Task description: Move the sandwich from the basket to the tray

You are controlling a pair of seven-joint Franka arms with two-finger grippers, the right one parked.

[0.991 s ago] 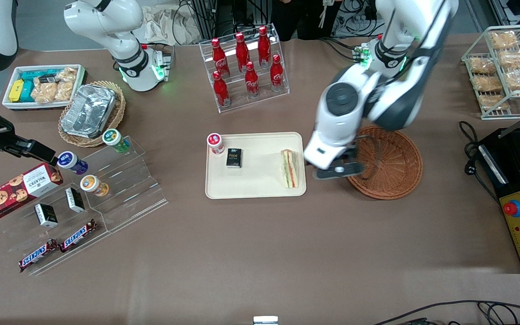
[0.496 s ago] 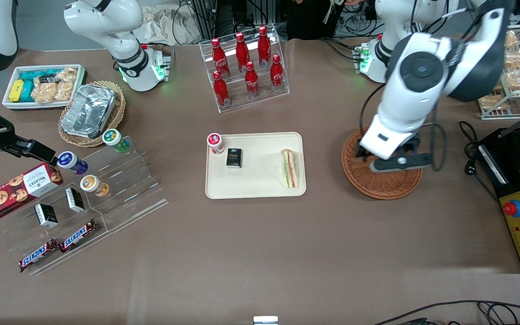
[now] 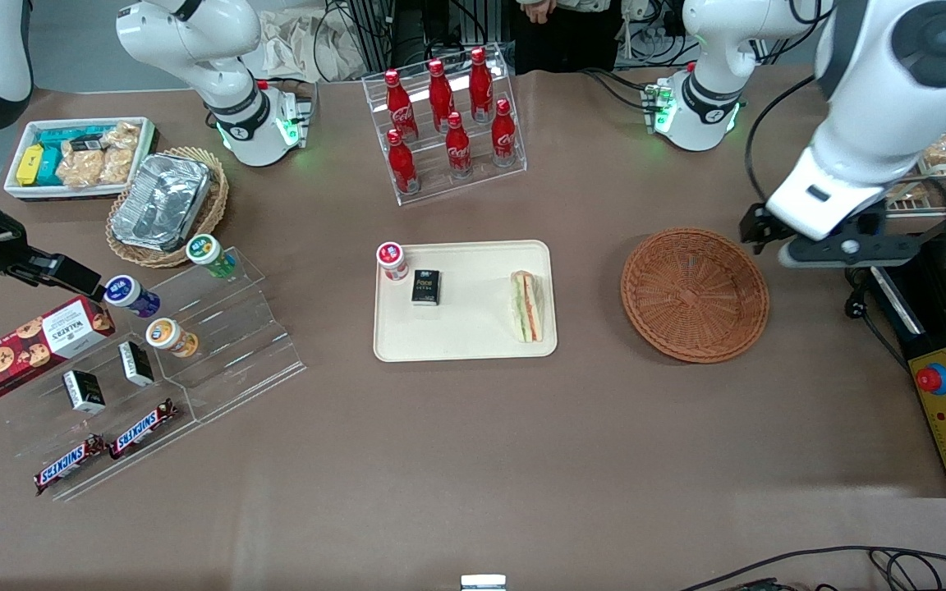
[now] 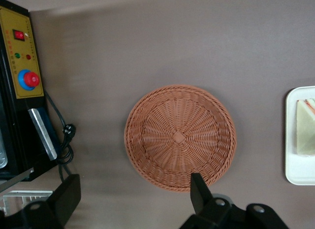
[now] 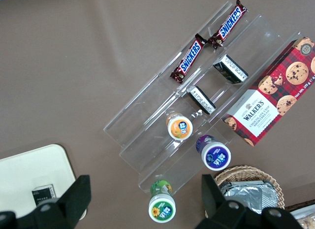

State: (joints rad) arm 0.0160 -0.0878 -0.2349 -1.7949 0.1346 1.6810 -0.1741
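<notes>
Left gripper [image 4: 133, 199] is up high, fingers [image 4: 199, 192] spread wide apart, nothing between them; in the front view the gripper [image 3: 822, 246] hangs above bare table between the basket [image 3: 695, 295] and the black control box [image 3: 945, 394] at the working arm's end. Basket sits below the wrist camera [image 4: 180, 137], nothing in it, not touching the gripper. Sandwich [image 3: 526, 306] lies on the tray [image 3: 473, 341], against the rim on the edge nearest the basket, filling layers facing up; wrist view catches just that tray corner [image 4: 295, 175] and part of the sandwich [image 4: 306, 135]. Tray and basket are near each other but apart, strip of table between. Also on the tray: small black box [image 3: 425, 287] and a red-capped cup [image 3: 392, 261] at the corner toward the parked arm's end. Cola bottle rack [image 3: 447, 123] stands farther from the front camera than the tray.
</notes>
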